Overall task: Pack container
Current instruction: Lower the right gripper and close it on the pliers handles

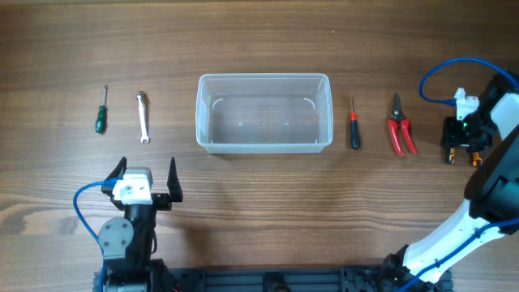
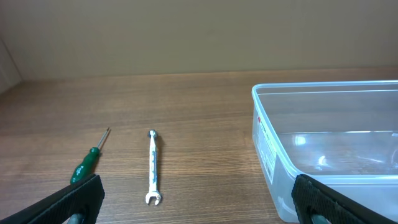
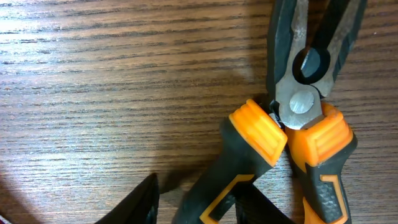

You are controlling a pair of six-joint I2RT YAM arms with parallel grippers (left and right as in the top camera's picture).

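The clear plastic container (image 1: 263,78) stands at the middle of the table with nothing visible inside; its left end shows in the left wrist view (image 2: 323,88). My right gripper (image 1: 462,144) is at the far right, low over black-and-orange pliers (image 1: 451,152). In the right wrist view its open fingers (image 3: 205,205) straddle one handle of the pliers (image 3: 298,118), with a gap on the left side. My left gripper (image 1: 147,172) is open wide and empty near the front left (image 2: 202,202), apart from any tool.
A green-handled screwdriver (image 1: 100,113) (image 2: 87,163) and a small silver wrench (image 1: 143,118) (image 2: 153,168) lie left of the container. A red-and-black screwdriver (image 1: 353,126) and red pruners (image 1: 400,128) lie to its right.
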